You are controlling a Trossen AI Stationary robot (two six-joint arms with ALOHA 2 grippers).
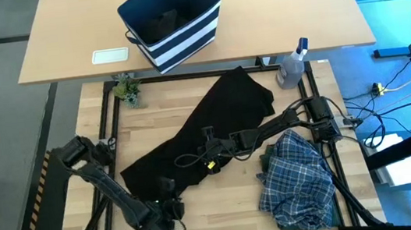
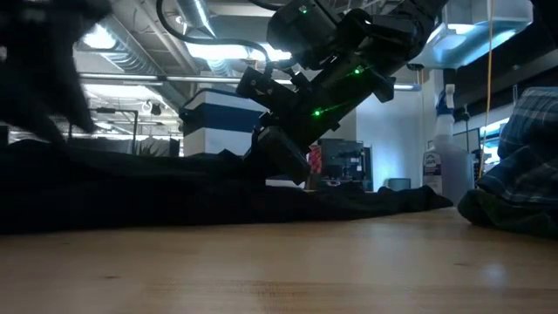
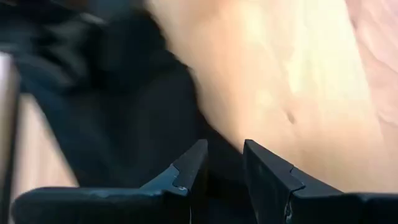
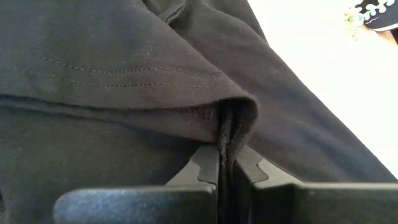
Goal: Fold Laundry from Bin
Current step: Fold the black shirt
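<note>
- High view: the bin [image 1: 172,21] sat on the far counter [image 1: 62,38], well beyond both hands, with something dark inside that I could not identify. The black garment [image 1: 215,125] lay spread diagonally on the near counter, not folded. The plaid shirt [image 1: 298,178] was a crumpled heap just beside the right arm, an olive-green garment [image 1: 267,154] peeking from under it. Judgement: unloading mostly done, folding barely started, three items left to fold.
- High view: the right hand [image 1: 210,143] sat over the middle of the black garment; the left hand [image 1: 171,207] at its near edge. A spray bottle [image 1: 292,65] and a small plant [image 1: 127,88] stood off to the sides.
- Low view: the right hand [image 2: 279,150] was down at the cloth; the plaid shirt was heaped off to one side.
- Left wrist view: the left hand [image 3: 224,163] was partly open, black cloth running into the gap; couldn't tell if it gripped.
- Right wrist view: the right hand [image 4: 227,159] was clamped tight on a folded hem of the black garment.
- Writing: no readable text or brand in any view.
</note>
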